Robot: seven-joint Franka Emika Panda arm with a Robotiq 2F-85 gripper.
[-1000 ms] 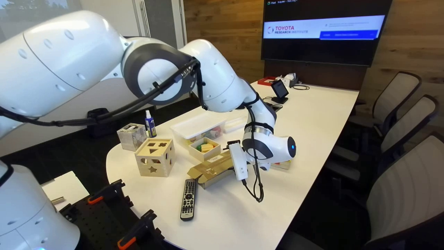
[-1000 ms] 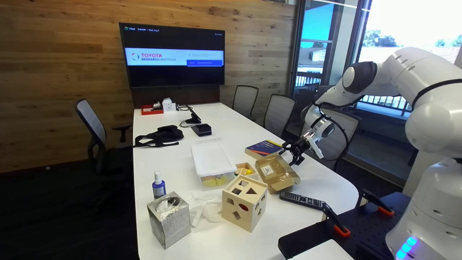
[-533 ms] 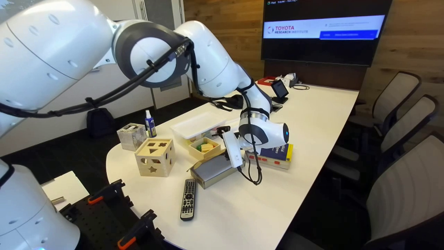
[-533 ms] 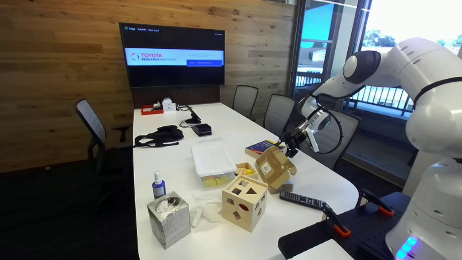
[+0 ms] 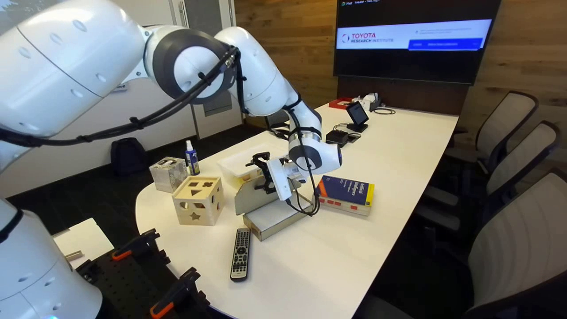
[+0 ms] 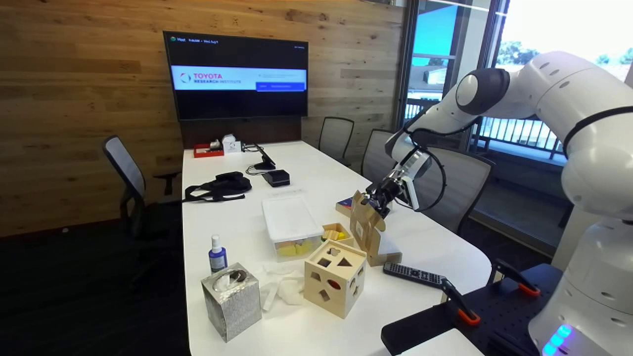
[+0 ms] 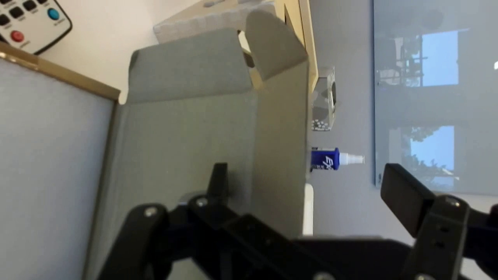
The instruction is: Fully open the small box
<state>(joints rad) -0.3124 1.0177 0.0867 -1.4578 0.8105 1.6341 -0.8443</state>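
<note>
The small box is a flat tan-gold cardboard box. Its base (image 5: 277, 219) lies on the table with the pale inside showing, and its lid (image 5: 250, 197) stands roughly upright at the hinge. In an exterior view the lid's tan outside (image 6: 362, 227) faces the shape cube. My gripper (image 5: 254, 176) is open at the lid's upper part; it also shows in an exterior view (image 6: 374, 205). In the wrist view my gripper (image 7: 307, 190) has one finger at the lid's pale inner face (image 7: 183, 136), seemingly touching it, and the other finger beyond the lid's edge.
A remote (image 5: 240, 254) lies by the box's near end. The wooden shape cube (image 5: 197, 201) and a small wooden tray (image 6: 341, 237) stand on the lid's side, with the clear plastic tray (image 6: 292, 220) behind. A book stack (image 5: 347, 195) lies beyond the base.
The lid has swung up from lying nearly closed over the base to roughly upright. My gripper has risen with it and moved toward the clear tray's side. The base has stayed in place.
</note>
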